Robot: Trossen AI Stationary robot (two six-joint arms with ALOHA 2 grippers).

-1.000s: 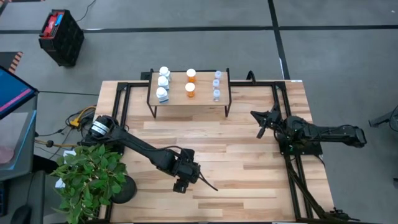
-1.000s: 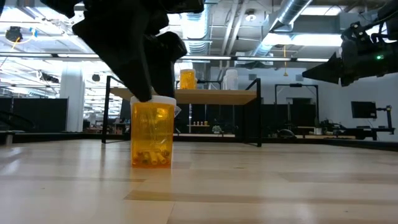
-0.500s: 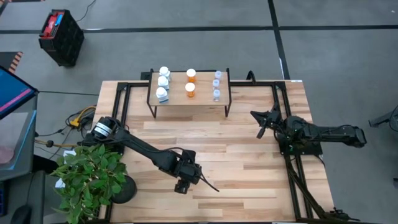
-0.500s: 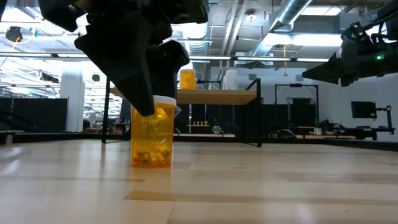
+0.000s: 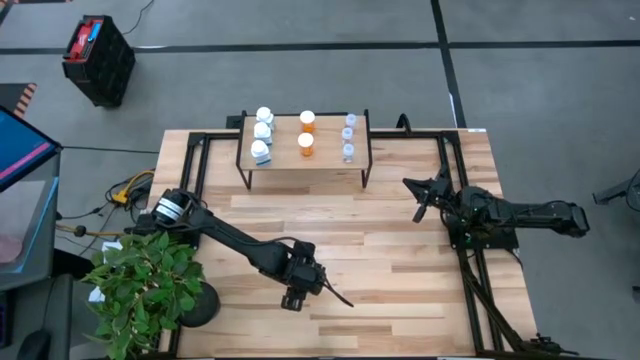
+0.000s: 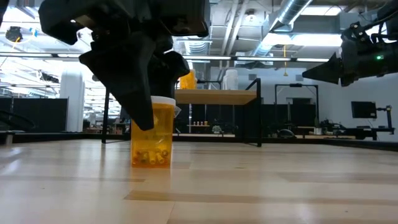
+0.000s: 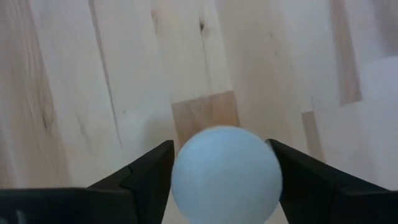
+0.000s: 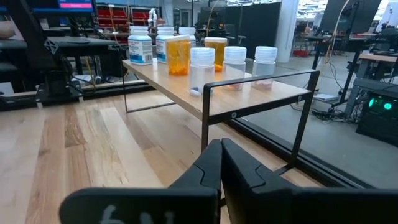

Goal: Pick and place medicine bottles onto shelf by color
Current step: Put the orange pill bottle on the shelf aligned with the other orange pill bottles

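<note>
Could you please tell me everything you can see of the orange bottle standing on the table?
The orange bottle is a see-through amber cylinder with a round white cap, small pale contents at its bottom. It stands upright on the wooden table, near the front edge. The left gripper straddles its cap from above, fingers close on either side.

Robotics lab or workshop. Exposed ceiling ducts (image 6: 292, 15) upper right in the low view; monitors (image 6: 362, 109) and workbenches at far right; grey taped floor (image 5: 300, 70) around the wooden table (image 5: 400, 240).
</note>
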